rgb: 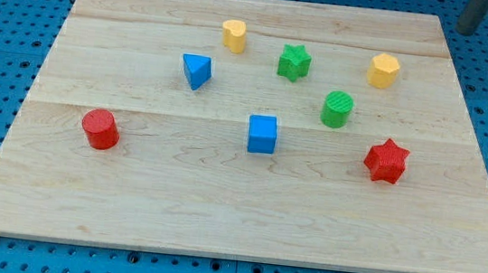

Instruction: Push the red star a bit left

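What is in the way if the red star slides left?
Nothing close. The red star has bare board on its left. The blue cube is the nearest block that way, well apart and slightly higher. My tip sits at the view's top right, with no block between.

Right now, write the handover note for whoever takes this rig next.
My tip: at the view's top right corner, just off the board, touching no block; its very end is hard to make out.
Red star: at the view's right, below the green cylinder, with the blue cube further to its left.
Done: no contact with the star.
Left: bring the tip to the star's right side and push it a bit left, probably stopping well short of the cube.
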`<move>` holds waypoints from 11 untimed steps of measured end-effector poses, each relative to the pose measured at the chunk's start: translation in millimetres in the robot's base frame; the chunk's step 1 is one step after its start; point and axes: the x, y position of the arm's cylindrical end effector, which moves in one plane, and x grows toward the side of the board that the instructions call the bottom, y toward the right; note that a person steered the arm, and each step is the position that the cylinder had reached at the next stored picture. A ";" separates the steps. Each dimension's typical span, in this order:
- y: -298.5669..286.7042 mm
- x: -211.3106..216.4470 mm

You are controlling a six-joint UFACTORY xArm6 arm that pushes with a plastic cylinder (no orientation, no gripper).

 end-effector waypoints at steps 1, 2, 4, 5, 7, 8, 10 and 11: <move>0.0 0.0; 2.6 3.9; 2.8 3.3; 3.3 3.3; 4.2 3.1; 7.8 3.0; -17.8 22.3; -39.7 37.8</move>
